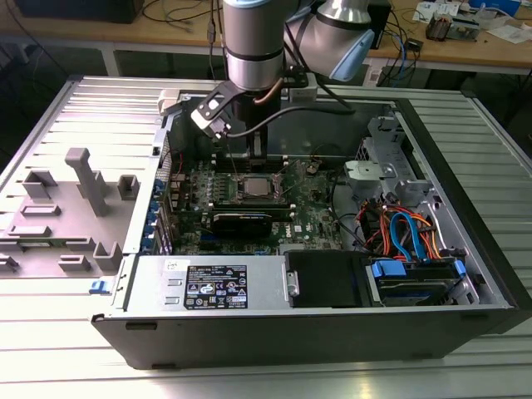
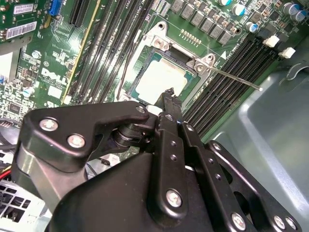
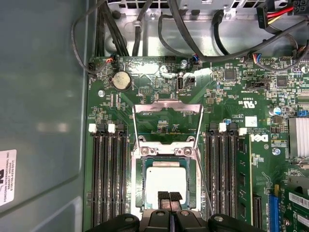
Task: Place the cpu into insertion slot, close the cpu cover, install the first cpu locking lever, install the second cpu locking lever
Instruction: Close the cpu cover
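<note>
The cpu (image 3: 166, 179), silver-grey and square, lies flat in the insertion slot (image 3: 138, 180) on the green board; the second wrist view shows the cpu (image 2: 159, 78) in it too. The cpu cover (image 3: 167, 108) stands raised, the board visible through its window. A thin lever rod (image 2: 236, 79) sticks out free beside the slot, and another rod (image 3: 206, 186) runs along its side. My gripper (image 3: 170, 197) hangs just over the near edge of the cpu, fingers (image 2: 169, 99) shut together with nothing between them. In the exterior view the gripper (image 1: 252, 166) hangs over the slot (image 1: 254, 188).
Black memory slots (image 3: 110, 179) flank the socket on both sides. A long black card (image 1: 241, 220) sits in front of it. Cables (image 1: 407, 233) and drive bays fill the case on the exterior view's right. The case wall (image 3: 43, 121) is close beside the board.
</note>
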Controlling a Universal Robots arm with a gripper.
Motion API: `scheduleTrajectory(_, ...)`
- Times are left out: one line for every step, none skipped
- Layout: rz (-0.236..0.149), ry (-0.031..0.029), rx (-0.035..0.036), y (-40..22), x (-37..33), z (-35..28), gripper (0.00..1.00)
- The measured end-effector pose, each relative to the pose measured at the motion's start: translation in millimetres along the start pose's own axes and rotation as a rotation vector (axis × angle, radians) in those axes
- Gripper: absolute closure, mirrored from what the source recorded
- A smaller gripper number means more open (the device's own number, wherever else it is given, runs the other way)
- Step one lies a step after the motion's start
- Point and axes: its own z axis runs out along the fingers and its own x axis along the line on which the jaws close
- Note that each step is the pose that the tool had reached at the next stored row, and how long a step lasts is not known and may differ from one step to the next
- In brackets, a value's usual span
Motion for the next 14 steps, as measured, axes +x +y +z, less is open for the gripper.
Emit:
scheduleTrajectory(0.000, 0.0000, 0.0000, 0.0, 0.0, -0.5, 0.89)
scheduleTrajectory(0.000, -0.0001, 0.0000, 0.1, 0.0, -1.0, 0.89)
scheduleTrajectory(0.000, 0.0000, 0.0001, 0.1, 0.0, -1.9, 0.89)
scheduleTrajectory(0.000, 0.0000, 0.0001, 0.2, 0.0, -2.7, 0.89)
scheduleTrajectory(0.000, 0.0000, 0.0000, 0.2, 0.0, -3.3, 0.89)
scheduleTrajectory(0.000, -0.0001, 0.0000, 0.3, 0.0, -3.9, 0.89)
scheduleTrajectory(0.000, 0.0000, 0.0000, 0.3, 0.0, -4.4, 0.89)
scheduleTrajectory(0.000, 0.0000, 0.0000, 0.3, 0.1, -4.8, 0.89)
scheduleTrajectory(0.000, 0.0001, 0.0000, 0.3, 0.1, -5.2, 0.89)
scheduleTrajectory(0.000, 0.0000, 0.0000, 0.4, 0.0, -5.7, 0.89)
scheduleTrajectory(0.000, 0.0000, 0.0000, 0.4, 0.1, -6.3, 0.89)
scheduleTrajectory(0.000, -0.0001, 0.0000, 0.4, 0.0, -6.9, 0.89)
scheduleTrajectory(0.000, 0.0000, -0.0001, 0.5, 0.1, -7.9, 0.89)
scheduleTrajectory(0.000, 0.0000, -0.0001, 0.5, 0.1, -8.5, 0.89)
